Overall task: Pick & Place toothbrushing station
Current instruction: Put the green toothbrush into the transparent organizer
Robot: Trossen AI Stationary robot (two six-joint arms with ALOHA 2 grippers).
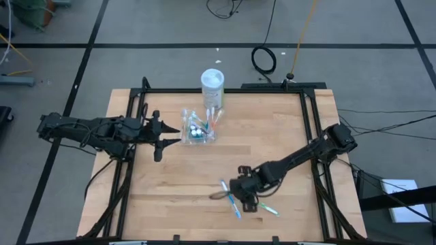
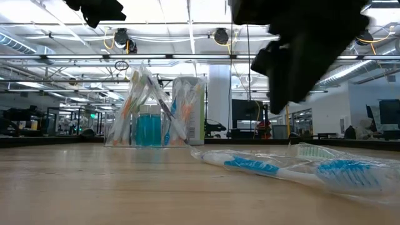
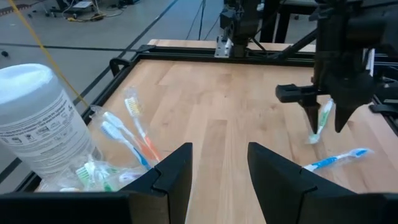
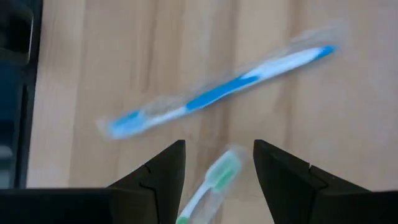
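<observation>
Clear plastic cup [image 1: 198,128] holding wrapped toothbrushes [image 1: 211,117] and blue tubes [image 2: 149,129], upper centre of the high view, just in front of a white wipes canister [image 1: 212,87]. Two loose toothbrushes lie lower centre on the wooden table [image 1: 177,190]: a blue toothbrush [image 1: 232,201] and a green toothbrush [image 4: 211,185]. The right gripper [image 1: 248,199] hangs over them, fingers parted around the green one. The left gripper [image 1: 165,137], fingers spread, sits just left of the cup.
</observation>
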